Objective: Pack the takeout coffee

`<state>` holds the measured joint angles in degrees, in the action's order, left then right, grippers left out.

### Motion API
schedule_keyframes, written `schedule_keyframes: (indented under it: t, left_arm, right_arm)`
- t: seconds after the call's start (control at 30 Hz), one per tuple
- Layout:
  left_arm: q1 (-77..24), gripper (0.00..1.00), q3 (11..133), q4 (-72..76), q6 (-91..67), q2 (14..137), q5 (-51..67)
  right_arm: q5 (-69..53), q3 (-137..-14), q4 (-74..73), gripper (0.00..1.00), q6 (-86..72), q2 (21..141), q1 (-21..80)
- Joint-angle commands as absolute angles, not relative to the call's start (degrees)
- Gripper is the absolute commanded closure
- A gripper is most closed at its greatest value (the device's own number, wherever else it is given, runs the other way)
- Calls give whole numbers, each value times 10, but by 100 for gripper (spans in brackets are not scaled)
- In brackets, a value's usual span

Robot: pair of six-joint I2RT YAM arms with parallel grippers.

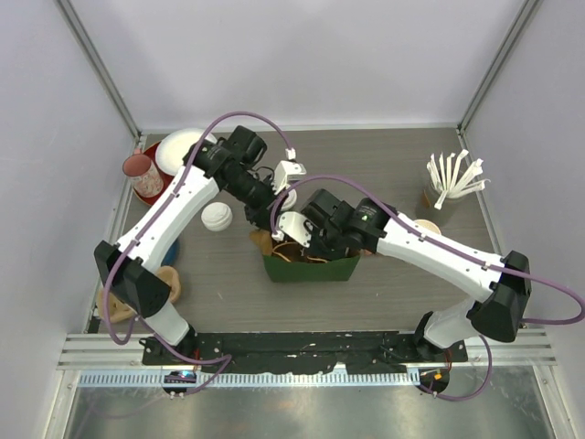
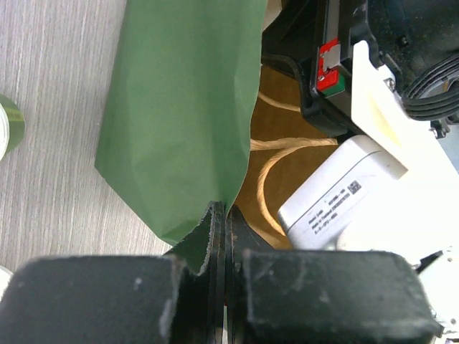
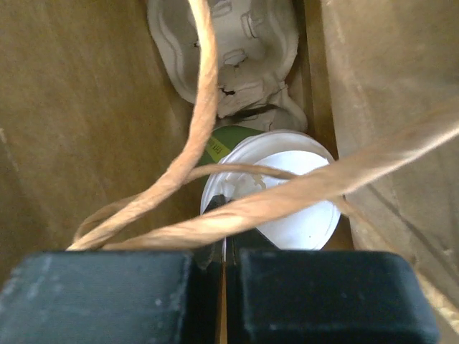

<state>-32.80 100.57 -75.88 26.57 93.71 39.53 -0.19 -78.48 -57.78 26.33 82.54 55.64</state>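
Observation:
A green paper bag point(image 1: 311, 268) with a brown inside and twine handles point(image 3: 193, 129) stands open at the table's middle. My left gripper point(image 1: 267, 203) is shut on the bag's rim, seen in the left wrist view point(image 2: 224, 215) pinching the green paper point(image 2: 179, 107). My right gripper point(image 1: 297, 242) reaches down inside the bag. Its fingers point(image 3: 224, 215) are shut on the rim of the white lid of a green coffee cup point(image 3: 287, 193), which is low in the bag. A second lidded cup point(image 1: 218, 217) stands on the table left of the bag.
A pale pulp cup carrier point(image 3: 229, 50) lies at the bag's bottom beyond the cup. A pink cup point(image 1: 142, 174) and white plates point(image 1: 178, 151) are at the back left. A holder of white stirrers point(image 1: 450, 181) and a lidless cup point(image 1: 427, 226) are at the right.

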Motion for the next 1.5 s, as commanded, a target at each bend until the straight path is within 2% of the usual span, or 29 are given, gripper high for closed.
schedule_keyframes:
  t: [0.0,0.53,0.77,0.9,1.0,1.47]
  left_arm:
    - [-307,100,1005,-954,259,952,392]
    - [-301,100,1053,-953,224,963,381]
    - [-337,98,1060,-952,214,959,367]
    - [-339,97,1060,-953,214,961,356]
    - [-342,97,1066,-953,214,962,346]
    - [-350,98,1100,-952,208,973,299]
  right_arm:
    - [-16,-762,-527,99,236,796,555]
    - [-61,-686,-482,98,165,777,524]
    - [-51,-704,-490,81,161,766,523]
    - [-54,-715,-498,65,161,766,524]
    - [-57,-726,-503,56,160,765,524]
    - [-63,-766,-530,37,149,749,525]
